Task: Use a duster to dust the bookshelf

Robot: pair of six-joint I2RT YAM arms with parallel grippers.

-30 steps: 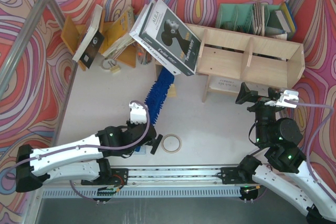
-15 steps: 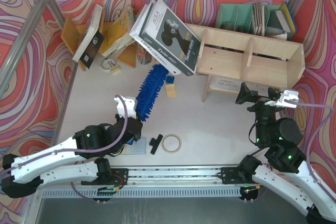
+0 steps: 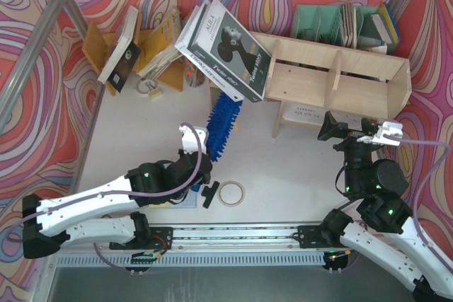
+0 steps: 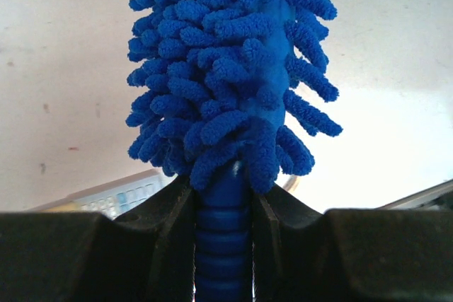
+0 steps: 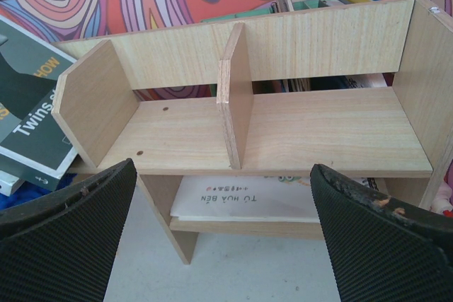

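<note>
White tabletop (image 3: 141,132), duster (image 3: 223,122) tip at book (image 3: 226,51) edge, left gripper (image 4: 223,203) jaws clamping its handle (image 4: 223,245), right gripper (image 5: 223,167) jaws wide apart

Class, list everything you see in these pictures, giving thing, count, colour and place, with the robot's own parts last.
bookshelf: one, pale wood, far right, on legs.
duster: one, bright blue, centre, tip by the leaning books.
books: a few, black-and-white cover on top, leaning at the bookshelf's left end.
booklet: one, white, bookshelf's lower tier.
file organizer: one, green, behind the bookshelf.
book rack: one, orange-yellow, far left.
tape roll: one, pale tan, near edge, centre.
left claw: one, black, shut on the duster's handle.
right claw: one, black, open, facing the bookshelf.
</note>
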